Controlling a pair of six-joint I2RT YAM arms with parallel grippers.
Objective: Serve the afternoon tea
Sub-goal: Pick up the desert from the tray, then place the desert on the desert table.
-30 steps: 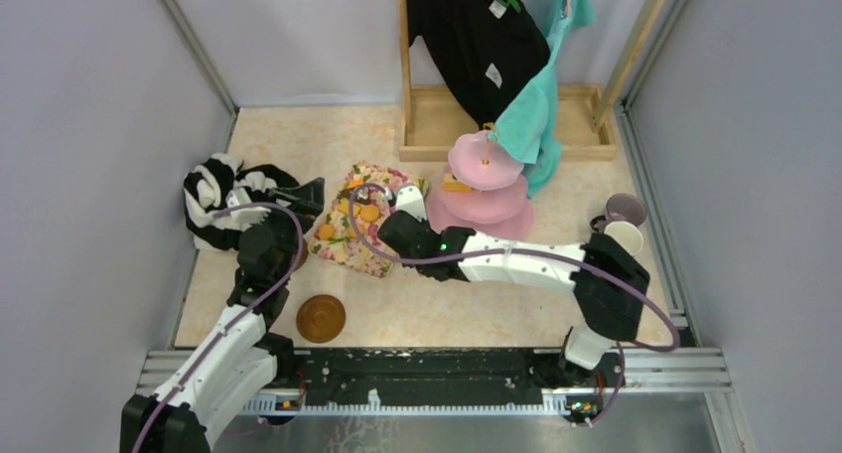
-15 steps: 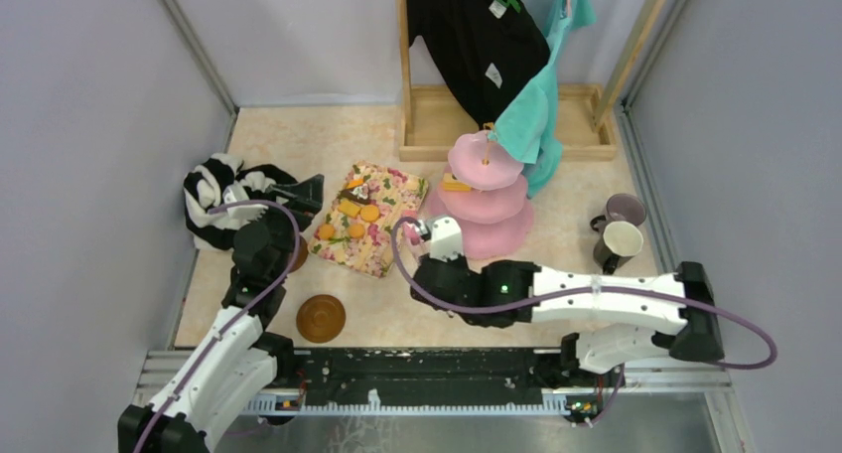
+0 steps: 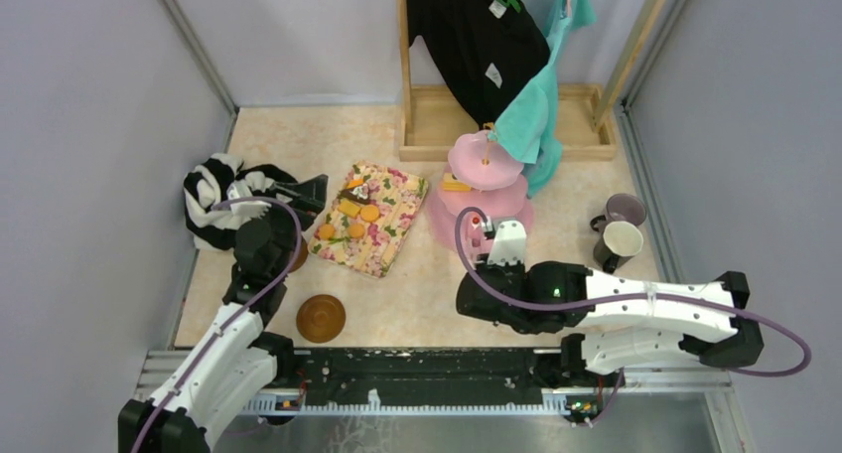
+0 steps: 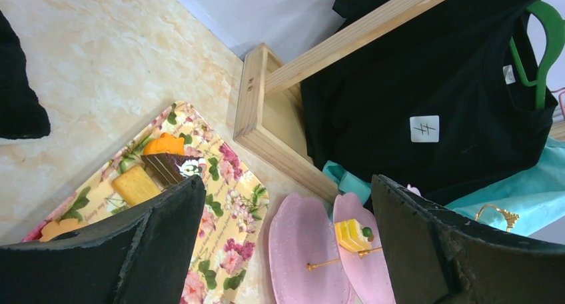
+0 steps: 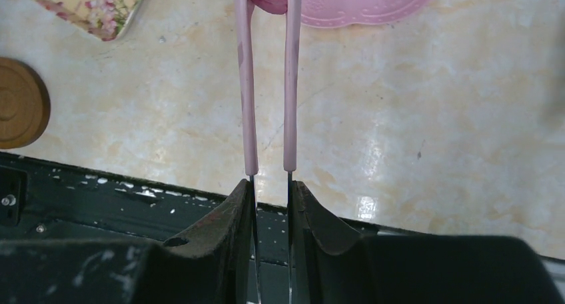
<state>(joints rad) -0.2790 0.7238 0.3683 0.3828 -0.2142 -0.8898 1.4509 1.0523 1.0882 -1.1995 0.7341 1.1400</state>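
Note:
The pink three-tier cake stand (image 3: 485,162) stands mid-table with a yellow pastry (image 3: 456,184) on its middle tier. Orange, yellow and brown pastries (image 3: 355,215) lie on the floral cloth (image 3: 392,225). My right gripper (image 3: 496,246) is shut on pink tongs (image 5: 270,84). Their tips reach the stand's bottom tier (image 5: 360,1), and I cannot tell what they pinch. My left gripper (image 4: 288,184) is open and empty, left of the cloth. The lilac mug (image 3: 625,210) and cream mug (image 3: 620,242) stand at right. One brown saucer (image 3: 321,317) lies near front, another (image 3: 297,257) half hidden by my left arm.
A wooden clothes rack (image 3: 437,115) with a black shirt (image 3: 477,36) and a teal garment (image 3: 531,115) stands right behind the stand. The striped garment (image 3: 213,200) lies at left. Grey walls close in both sides, and a black rail (image 3: 427,369) runs along the front.
My right arm has swung from over the floral cloth to the right and nearer, carrying the tongs to the front of the cake stand. The left arm has barely moved.

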